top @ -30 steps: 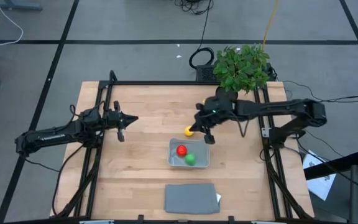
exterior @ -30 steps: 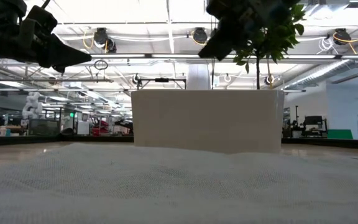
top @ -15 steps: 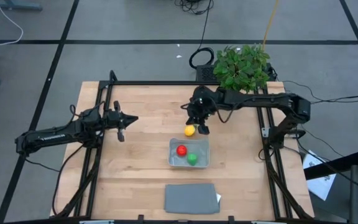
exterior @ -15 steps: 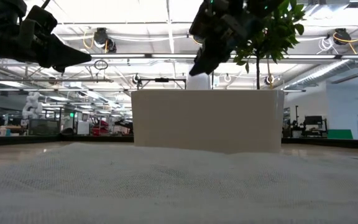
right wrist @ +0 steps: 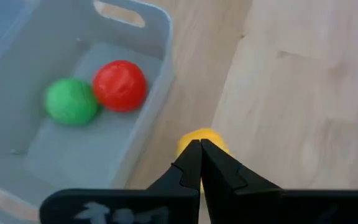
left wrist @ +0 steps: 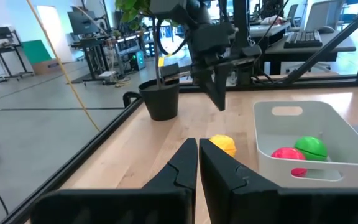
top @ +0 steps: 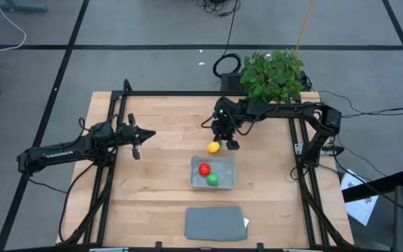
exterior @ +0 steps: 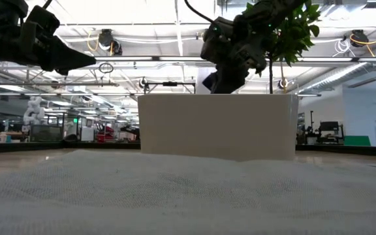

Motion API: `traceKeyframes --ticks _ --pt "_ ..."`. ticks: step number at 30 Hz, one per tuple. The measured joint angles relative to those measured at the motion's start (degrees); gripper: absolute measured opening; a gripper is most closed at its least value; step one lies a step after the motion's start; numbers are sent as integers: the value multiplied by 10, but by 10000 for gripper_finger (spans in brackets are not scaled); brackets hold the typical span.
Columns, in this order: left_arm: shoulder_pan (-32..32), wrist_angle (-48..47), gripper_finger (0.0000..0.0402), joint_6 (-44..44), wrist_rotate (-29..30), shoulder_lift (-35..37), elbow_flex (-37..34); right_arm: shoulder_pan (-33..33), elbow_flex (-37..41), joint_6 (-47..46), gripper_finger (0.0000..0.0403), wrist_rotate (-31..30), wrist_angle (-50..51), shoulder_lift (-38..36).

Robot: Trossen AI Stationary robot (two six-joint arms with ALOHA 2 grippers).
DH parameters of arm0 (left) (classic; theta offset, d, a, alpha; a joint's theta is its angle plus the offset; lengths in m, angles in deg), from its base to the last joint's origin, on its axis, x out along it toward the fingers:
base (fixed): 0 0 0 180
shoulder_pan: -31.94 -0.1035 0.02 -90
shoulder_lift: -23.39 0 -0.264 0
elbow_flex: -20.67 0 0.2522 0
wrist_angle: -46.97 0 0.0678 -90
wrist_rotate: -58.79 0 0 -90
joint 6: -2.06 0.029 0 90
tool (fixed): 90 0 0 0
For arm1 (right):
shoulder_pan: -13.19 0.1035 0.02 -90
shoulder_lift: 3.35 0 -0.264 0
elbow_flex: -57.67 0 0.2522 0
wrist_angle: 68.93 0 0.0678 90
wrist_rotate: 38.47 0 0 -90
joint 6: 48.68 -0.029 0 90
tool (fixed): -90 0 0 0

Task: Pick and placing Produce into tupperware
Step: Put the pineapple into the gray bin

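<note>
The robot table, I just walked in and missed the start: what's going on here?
The robot is sorting toy produce into a container. The red piece and green piece already lie inside it. The yellow piece sits on the table just outside the container. The right gripper hangs above the table beside the yellow piece, jaws shut and empty. The left gripper waits off to the left side, jaws shut, holding nothing.

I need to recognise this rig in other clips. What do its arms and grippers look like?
Both arms are dark, slim and jointed. The left gripper and right gripper each end in two black, tapering, pointed fingers. A small green light glows near the right wrist. Black cables trail off the table's right side.
</note>
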Motion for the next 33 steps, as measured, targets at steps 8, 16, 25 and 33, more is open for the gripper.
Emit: traceKeyframes --ticks 8,16,25,33 --pt "0 -6 21 0 0 0 0 0 7 24 29 -34 -39 0" --pt "0 -30 21 4 0 0 0 11 7 130 155 -34 -41 0" --pt "0 -32 21 5 0 0 0 10 8 56 314 -75 -85 26" --pt "0 -37 21 10 0 0 0 11 8 62 343 -61 -69 51"
